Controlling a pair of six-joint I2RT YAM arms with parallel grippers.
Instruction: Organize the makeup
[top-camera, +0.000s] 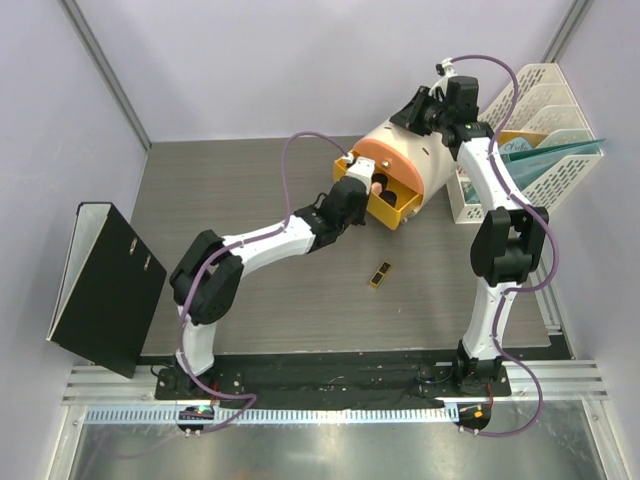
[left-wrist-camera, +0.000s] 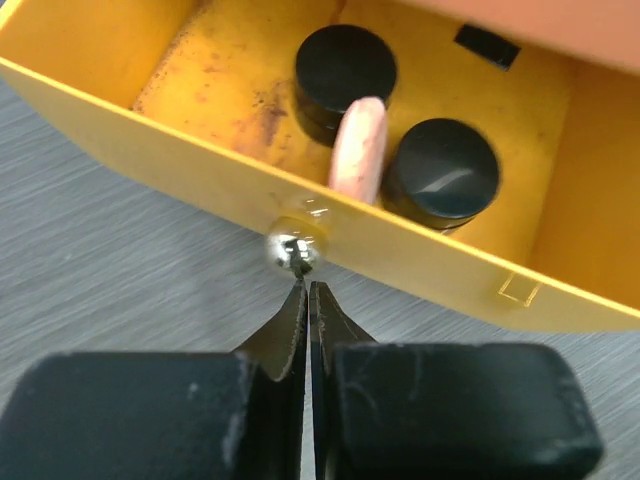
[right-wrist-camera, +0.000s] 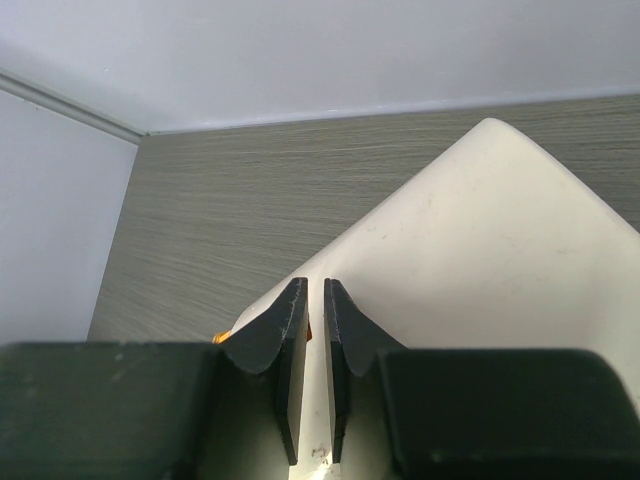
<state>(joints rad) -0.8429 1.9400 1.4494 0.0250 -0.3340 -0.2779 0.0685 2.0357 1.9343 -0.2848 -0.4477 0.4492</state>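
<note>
Currently the L claw (left-wrist-camera: 305, 290) is clenched, tips right at the silver knob (left-wrist-camera: 292, 250) of the yellow drawer (left-wrist-camera: 150, 140), which is pulled out of the cream box (right-wrist-camera: 500, 250) by the desk's far edge. Inside sit a black jar (left-wrist-camera: 345, 65) and a second black jar (left-wrist-camera: 442, 170) w/ a pink compact (left-wrist-camera: 358, 140) on edge btwn them. The R claw (right-wrist-camera: 312, 290) is slightly open over the box top, holding nothing; the lipstick (top-camera: 380, 274) lies mid-desk, apart from the drawer.

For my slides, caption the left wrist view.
Closed left pincer at the knob of the open yellow drawer holding two black round jars and an upright pink compact.
</note>
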